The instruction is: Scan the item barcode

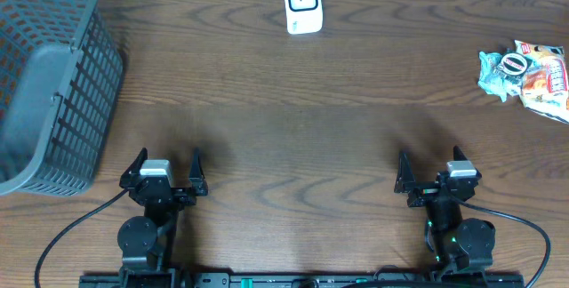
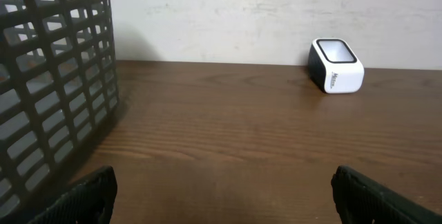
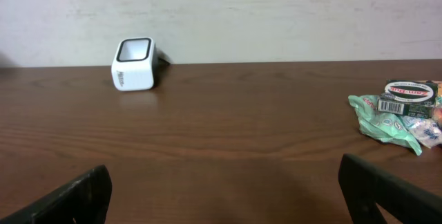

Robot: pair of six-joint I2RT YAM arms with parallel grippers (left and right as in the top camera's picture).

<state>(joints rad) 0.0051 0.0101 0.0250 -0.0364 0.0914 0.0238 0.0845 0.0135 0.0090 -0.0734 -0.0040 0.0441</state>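
Observation:
A small white barcode scanner (image 1: pixel 302 4) with a dark window stands at the table's far edge, centre; it also shows in the left wrist view (image 2: pixel 336 66) and the right wrist view (image 3: pixel 134 64). A pile of snack packets (image 1: pixel 529 73) lies at the far right, and a barcode label shows on one packet (image 3: pixel 394 106). My left gripper (image 1: pixel 165 169) is open near the front left edge, nothing between its fingers (image 2: pixel 86 200). My right gripper (image 1: pixel 436 174) is open near the front right, also with nothing in it.
A dark grey slatted plastic basket (image 1: pixel 49 75) fills the far left corner and stands close to the left arm (image 2: pixel 48 86). Brown wooden table (image 1: pixel 293 128) stretches between the grippers and the scanner. A pale wall rises behind the table.

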